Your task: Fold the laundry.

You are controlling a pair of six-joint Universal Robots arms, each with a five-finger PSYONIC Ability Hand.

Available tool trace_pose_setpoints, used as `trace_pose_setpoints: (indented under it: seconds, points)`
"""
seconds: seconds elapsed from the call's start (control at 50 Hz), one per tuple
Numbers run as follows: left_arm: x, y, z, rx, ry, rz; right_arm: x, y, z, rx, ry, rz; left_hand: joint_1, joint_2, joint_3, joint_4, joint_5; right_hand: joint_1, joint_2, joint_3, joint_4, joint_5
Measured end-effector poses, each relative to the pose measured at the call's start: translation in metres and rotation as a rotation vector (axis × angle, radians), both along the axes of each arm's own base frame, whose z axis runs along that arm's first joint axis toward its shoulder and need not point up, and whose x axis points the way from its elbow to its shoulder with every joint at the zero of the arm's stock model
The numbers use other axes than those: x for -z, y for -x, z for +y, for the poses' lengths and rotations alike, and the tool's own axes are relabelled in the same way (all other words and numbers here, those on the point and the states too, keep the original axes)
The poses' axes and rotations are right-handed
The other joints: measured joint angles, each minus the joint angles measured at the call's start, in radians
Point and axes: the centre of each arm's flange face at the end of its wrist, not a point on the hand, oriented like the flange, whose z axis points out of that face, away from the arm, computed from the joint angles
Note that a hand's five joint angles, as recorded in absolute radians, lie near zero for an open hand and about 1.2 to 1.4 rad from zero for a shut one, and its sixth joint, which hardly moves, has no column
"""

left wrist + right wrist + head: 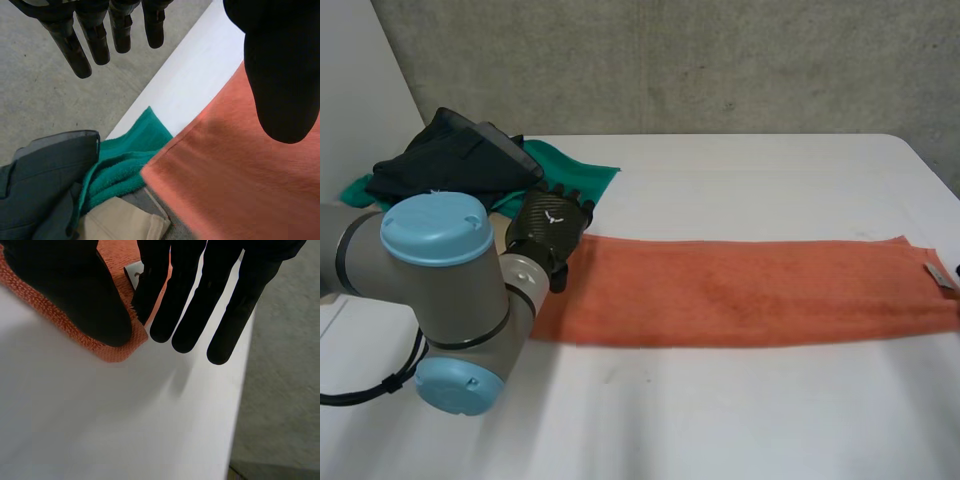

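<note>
Listing from the fingers outward.

Left hand: fingers straight and spread, thumb well apart, nothing held. We place it above the towel, over the end corner nearest the pile.

Right hand: fingers straight and side by side, thumb closed towards them, towel corner gripped. The towel's opposite end corner, with its tag, lies between thumb and fingers. The left hand does not touch the cloth.

Towel: orange, one long strip lying flat across the table. We judge the fold not yet begun.

Pile: dark garment, green cloth and beige piece, touching or just under the towel's corner below the left hand.

Risks, as we judge them:
- The left hand, on closing, may catch the green cloth along with the corner and drag the pile.
- The right fingers reach past the towel's edge, so a pinch may take only the tag, or nothing.
- That corner sits near the table's edge, so a nudge could push it over.
- If one hand lifts before the other, the fold will skew.
</note>
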Motion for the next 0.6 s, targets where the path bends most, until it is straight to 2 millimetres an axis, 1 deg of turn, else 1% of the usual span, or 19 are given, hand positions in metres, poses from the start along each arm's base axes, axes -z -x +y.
trace_pose_setpoints:
  seconds: [0.08,0.1,0.14,0.22,0.28,0.3,0.34,0.38,0.4,0.42,0.44,0.46,0.48,0.5,0.52,0.56,0.6]
  points:
    - [-0.007,0.000,0.000,0.000,0.016,0.010,-0.003,0.015,-0.006,0.044,0.023,0.018,0.000,0.000,0.000,0.000,0.000,0.000,0.000,0.000,0.001,0.000]
    - [-0.010,0.000,0.001,0.000,0.023,0.015,-0.005,0.022,-0.008,0.065,0.032,0.028,0.000,0.000,0.000,0.000,0.000,0.000,0.000,0.000,0.001,0.000]
    - [-0.017,-0.001,0.002,-0.001,0.037,0.025,-0.011,0.038,-0.012,0.115,0.055,0.059,0.000,0.000,0.000,0.000,0.000,0.000,0.000,0.000,0.002,0.000]
    - [-0.026,-0.004,0.005,-0.003,0.048,0.042,-0.024,0.058,-0.019,0.176,0.090,0.121,0.000,0.000,0.000,0.000,0.000,0.000,0.000,0.001,0.004,0.000]
    - [-0.029,-0.005,0.008,-0.004,0.049,0.054,-0.033,0.063,-0.021,0.193,0.113,0.156,0.000,0.000,0.000,0.000,0.000,0.000,0.000,0.001,0.004,0.007]
    - [-0.030,-0.006,0.009,-0.004,0.048,0.059,-0.036,0.061,-0.022,0.189,0.125,0.165,0.000,0.000,0.000,0.000,0.000,0.000,0.000,0.001,0.004,0.009]
    - [-0.032,-0.007,0.011,-0.005,0.046,0.067,-0.045,0.050,-0.023,0.162,0.154,0.172,0.000,0.000,0.000,0.000,0.000,0.000,0.000,0.002,0.005,0.010]
    - [-0.034,-0.009,0.012,-0.008,0.045,0.076,-0.058,0.020,-0.024,0.082,0.205,0.158,0.000,0.000,0.000,0.000,0.000,0.000,0.000,0.005,0.005,0.015]
    - [-0.034,-0.009,0.012,-0.008,0.044,0.079,-0.062,0.008,-0.023,0.050,0.223,0.148,0.000,0.000,0.000,0.000,0.000,0.000,0.000,0.005,0.005,0.017]
    - [-0.035,-0.010,0.012,-0.010,0.045,0.084,-0.064,0.001,-0.023,0.030,0.233,0.141,0.000,0.000,0.000,0.000,0.000,0.000,0.000,0.005,0.005,0.017]
    - [-0.036,-0.010,0.013,-0.011,0.045,0.089,-0.073,-0.037,-0.018,-0.075,0.278,0.099,0.000,0.000,0.000,0.000,0.000,0.000,0.000,0.005,0.005,0.017]
    - [-0.037,-0.011,0.013,-0.013,0.045,0.094,-0.078,-0.061,-0.013,-0.142,0.303,0.069,0.000,0.000,0.000,0.000,0.000,0.000,0.000,0.005,0.005,0.017]
    - [-0.038,-0.011,0.013,-0.014,0.046,0.098,-0.082,-0.083,-0.008,-0.204,0.323,0.039,0.000,0.000,0.000,0.000,0.000,0.000,0.000,0.005,0.005,0.017]
    - [-0.039,-0.011,0.013,-0.015,0.047,0.103,-0.085,-0.100,-0.002,-0.255,0.337,0.015,0.000,0.000,0.000,0.000,0.000,0.000,0.000,0.005,0.005,0.017]
    - [-0.041,-0.012,0.014,-0.017,0.048,0.109,-0.089,-0.127,0.008,-0.335,0.357,-0.024,0.000,0.000,0.000,0.000,0.000,0.000,0.000,0.005,0.005,0.016]
    - [-0.043,-0.012,0.014,-0.020,0.049,0.118,-0.093,-0.167,0.026,-0.460,0.381,-0.081,0.000,0.000,0.000,0.000,0.000,0.000,0.000,0.005,0.005,0.017]
    - [-0.044,-0.013,0.014,-0.023,0.049,0.127,-0.095,-0.207,0.050,-0.590,0.393,-0.136,0.000,0.000,0.000,0.000,0.000,0.000,0.000,0.005,0.005,0.017]
